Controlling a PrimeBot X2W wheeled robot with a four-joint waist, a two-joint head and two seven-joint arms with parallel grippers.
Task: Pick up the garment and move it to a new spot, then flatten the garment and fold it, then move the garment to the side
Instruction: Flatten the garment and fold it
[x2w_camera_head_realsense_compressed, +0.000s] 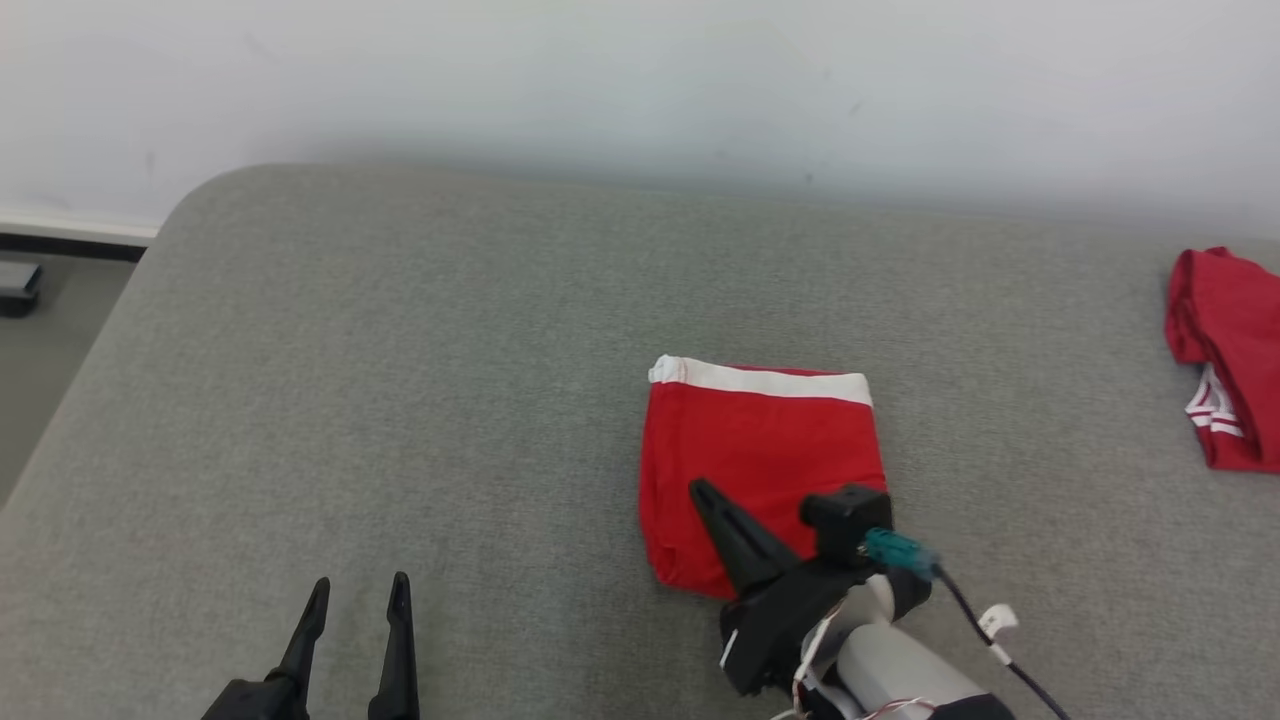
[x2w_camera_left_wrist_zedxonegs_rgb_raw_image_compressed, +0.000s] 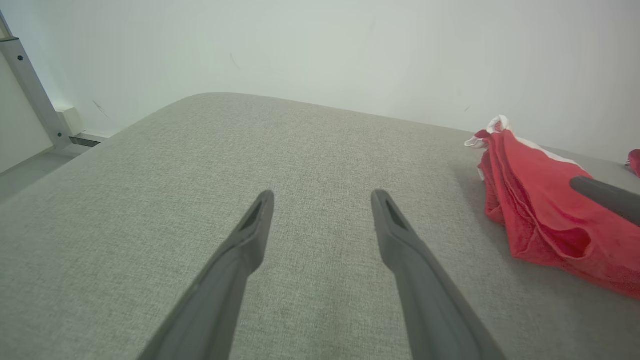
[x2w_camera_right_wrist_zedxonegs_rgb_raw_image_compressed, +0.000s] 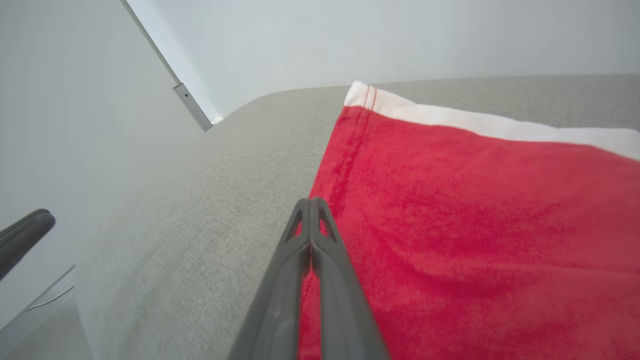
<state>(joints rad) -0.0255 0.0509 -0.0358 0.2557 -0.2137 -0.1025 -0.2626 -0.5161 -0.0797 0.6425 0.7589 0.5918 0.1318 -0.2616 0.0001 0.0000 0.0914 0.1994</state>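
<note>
The garment (x2w_camera_head_realsense_compressed: 760, 440) is red with a white band along its far edge, folded into a rough square on the grey surface (x2w_camera_head_realsense_compressed: 400, 380). It fills the right of the right wrist view (x2w_camera_right_wrist_zedxonegs_rgb_raw_image_compressed: 475, 215) and lies at the right of the left wrist view (x2w_camera_left_wrist_zedxonegs_rgb_raw_image_compressed: 540, 200). My right gripper (x2w_camera_head_realsense_compressed: 698, 490) is shut, its fingers pressed together with nothing between them, lying over the garment's near left part (x2w_camera_right_wrist_zedxonegs_rgb_raw_image_compressed: 311, 202). My left gripper (x2w_camera_head_realsense_compressed: 358, 595) stands open near the front edge, well left of the garment, over bare fabric (x2w_camera_left_wrist_zedxonegs_rgb_raw_image_compressed: 322, 195).
A second red garment (x2w_camera_head_realsense_compressed: 1225, 350) with white stripes lies at the far right edge. A pale wall (x2w_camera_head_realsense_compressed: 640, 80) runs behind the surface. The surface's rounded left corner drops to the floor (x2w_camera_head_realsense_compressed: 40, 330). A metal rail (x2w_camera_left_wrist_zedxonegs_rgb_raw_image_compressed: 30, 90) stands by the wall.
</note>
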